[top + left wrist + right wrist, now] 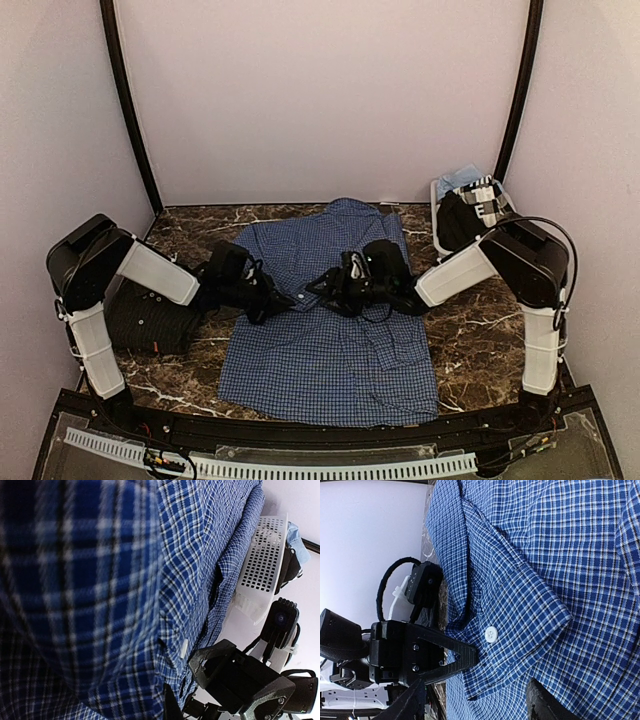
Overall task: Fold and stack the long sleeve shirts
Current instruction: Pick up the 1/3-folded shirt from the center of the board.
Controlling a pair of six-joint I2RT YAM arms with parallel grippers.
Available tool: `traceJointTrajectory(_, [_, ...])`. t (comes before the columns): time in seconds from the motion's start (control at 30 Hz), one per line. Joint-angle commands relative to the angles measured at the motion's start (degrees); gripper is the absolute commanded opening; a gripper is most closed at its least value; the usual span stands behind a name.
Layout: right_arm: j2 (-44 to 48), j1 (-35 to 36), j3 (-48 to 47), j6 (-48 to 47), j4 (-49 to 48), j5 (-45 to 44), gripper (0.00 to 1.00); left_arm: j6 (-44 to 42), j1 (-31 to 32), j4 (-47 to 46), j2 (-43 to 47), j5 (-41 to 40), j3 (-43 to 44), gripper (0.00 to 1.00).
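**A:** Reading from the left, what lies outboard of the left gripper (288,298)?
**B:** The near-black shirt (150,322), folded flat on the marble table (470,330). It sits behind that gripper, partly under its forearm, with the orange tag (157,347) at the near edge.

**A:** And the left gripper itself?
**B:** It is clamped tight on the buttoned front of the blue checked shirt (330,360). Cloth fills its own wrist camera, hiding its fingers there.

**A:** Where is that shirt?
**B:** It is spread on the table beneath and between the 2 grippers, reaching beyond both toward the bases and toward the back wall.

**A:** The right gripper (477,695)?
**B:** It faces the left gripper, and their tips are near each other. Its 2 fingers (542,707) stand wide apart, straddling a buttoned band of the shirt without closing on it. 1 white button (491,634) lies just ahead of them.

**A:** Farthest right?
**B:** A white perforated basket (262,560), behind the right gripper and beside its elbow. Pale blue cloth (462,178) shows at its far end.
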State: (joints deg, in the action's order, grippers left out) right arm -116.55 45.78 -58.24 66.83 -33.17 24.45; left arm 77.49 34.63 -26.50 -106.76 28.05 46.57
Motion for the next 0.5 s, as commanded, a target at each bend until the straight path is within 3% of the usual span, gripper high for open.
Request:
traceJointTrajectory(0.0, [-1.2, 0.7, -1.8, 0.2, -1.3, -0.6, 0.63, 0.8, 0.4, -0.4, 2.2, 1.8, 0.0, 0.0])
traceJointTrajectory(0.47, [-3.9, 0.7, -3.1, 1.1, -0.6, -0.9, 0.54, 1.1, 0.8, -1.6, 2.1, 2.6, 0.4, 0.0])
